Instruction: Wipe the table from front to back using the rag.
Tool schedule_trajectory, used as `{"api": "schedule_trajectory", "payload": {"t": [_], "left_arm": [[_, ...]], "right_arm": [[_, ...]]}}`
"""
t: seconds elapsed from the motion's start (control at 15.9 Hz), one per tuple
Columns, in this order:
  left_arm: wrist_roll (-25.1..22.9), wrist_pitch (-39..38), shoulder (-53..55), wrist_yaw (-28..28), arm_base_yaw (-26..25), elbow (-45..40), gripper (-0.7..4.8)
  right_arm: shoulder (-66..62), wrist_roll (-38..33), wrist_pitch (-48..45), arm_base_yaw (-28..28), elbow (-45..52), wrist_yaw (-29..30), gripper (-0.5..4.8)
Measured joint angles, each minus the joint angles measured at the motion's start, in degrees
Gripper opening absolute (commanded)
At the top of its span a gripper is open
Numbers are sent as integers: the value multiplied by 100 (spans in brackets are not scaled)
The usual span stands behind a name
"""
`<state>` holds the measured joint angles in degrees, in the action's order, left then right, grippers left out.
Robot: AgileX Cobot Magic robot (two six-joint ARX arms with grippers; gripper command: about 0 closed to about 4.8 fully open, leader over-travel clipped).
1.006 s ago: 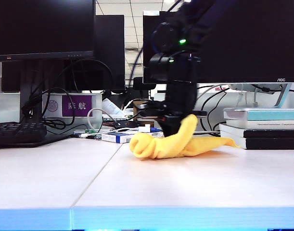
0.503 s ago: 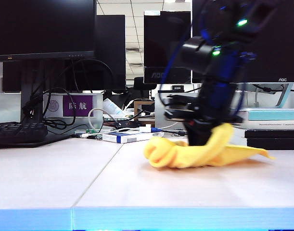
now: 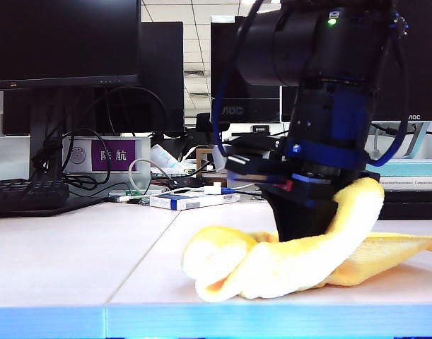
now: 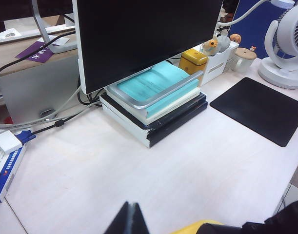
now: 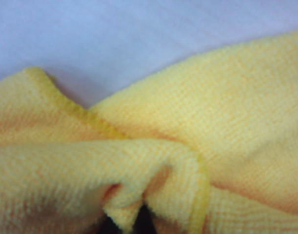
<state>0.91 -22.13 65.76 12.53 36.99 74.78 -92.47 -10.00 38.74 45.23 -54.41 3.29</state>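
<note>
The right claw (image 3: pixel 300 236) stands clenched on the yellow microfibre rag (image 3: pixel 286 265), pointing straight down at the desk (image 3: pixel 81 258). The rag lies bunched at the front edge of the desk, just behind the blue edge strip (image 3: pixel 201 321), right of the seam line. One fold rises up beside the claw body; a flatter tail trails toward the right edge. In the right wrist view the rag (image 5: pixel 188 122) fills almost the whole picture, gathered into a pinch between the fingertips, with bare desk (image 5: pixel 114 34) beyond it.

The left claw (image 4: pixel 130 222) is pressed fully shut and grasps nothing. It is held high above desk (image 4: pixel 139 161) level, pointing toward the stack of books (image 4: pixel 156 105) under the monitor (image 4: pixel 144 34).

Procedure for the stroke, judged from this position:

1. Keep the right claw clenched on the rag; a loosened pinch is likely to leave the cloth behind.
2. Hold steady downward pressure so the bunched cloth stays flat against the desk.
3. Push from the front edge straight toward the rear edge, parallel to the seam.
4. Stop short of the white-and-blue box (image 3: pixel 184 201) and cables at the rear.
5. Keep the left claw clear of the path.
</note>
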Motion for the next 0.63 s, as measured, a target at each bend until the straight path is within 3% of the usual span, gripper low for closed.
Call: {"api": "schedule_trajectory", "payload": {"t": [0.44,0.57,0.63], "left_arm": [[-133,-195,262,125,-2,0,-5],[-140,-415,374,273,0,-7,-5],[-164,-479,424,291,-2,-7,-5]], "right_arm": [[260,-179,120,-35,98,85,-3],[258,-175,125,-297,31,197,206],[258,-179,151,-356,13,323,208]]}}
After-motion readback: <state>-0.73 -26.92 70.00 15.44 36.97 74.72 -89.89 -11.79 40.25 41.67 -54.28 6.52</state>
